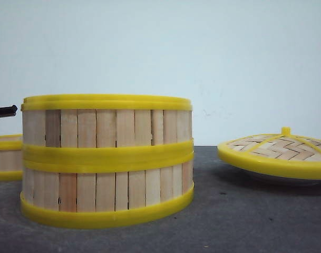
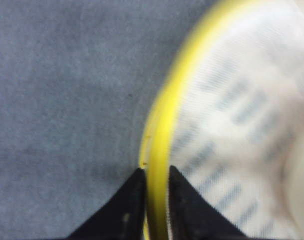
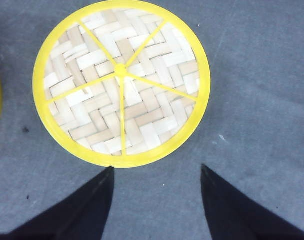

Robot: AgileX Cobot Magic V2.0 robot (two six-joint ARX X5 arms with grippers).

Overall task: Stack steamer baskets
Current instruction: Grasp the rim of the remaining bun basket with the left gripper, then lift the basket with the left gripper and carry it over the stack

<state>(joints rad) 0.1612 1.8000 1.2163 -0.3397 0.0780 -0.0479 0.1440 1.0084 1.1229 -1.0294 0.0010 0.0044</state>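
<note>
My left pincer [image 2: 155, 180] is clenched on the yellow top rim of a steamer basket [image 2: 231, 130], one black fingertip [image 2: 134, 200] outside the rim and the other inside it, with the rim pinched in the narrow gap between them. Past the rim, the basket's inside is a pale blur in the left wrist view; I can make out rows of dark slots but nothing sharper. Outside the rim lies bare grey counter [image 2: 62, 100].

My right pincer [image 3: 156, 172] is released, its two dark fingers spread wide and holding nothing. It hangs over the counter just short of the domed woven lid [image 3: 122, 82], whose yellow rim, five yellow spokes and centre knob I see from straight above. A sliver of another yellow rim shows at the edge of that view, beyond the lid.

In the front view I take the two-basket stack [image 1: 107, 158] as my landmark. It stands upright on the counter [image 1: 244, 221], one slatted basket seated squarely on the other, their yellow rims meeting in a band at mid-height. The third steamer basket [image 1: 6, 158] sits just behind the stack's left side, mostly cut off by the frame. A black piece of the arm pokes in above it. The lid [image 1: 279, 153] lies well to the right of the stack, resting on a white plate [image 1: 281, 180].
</note>
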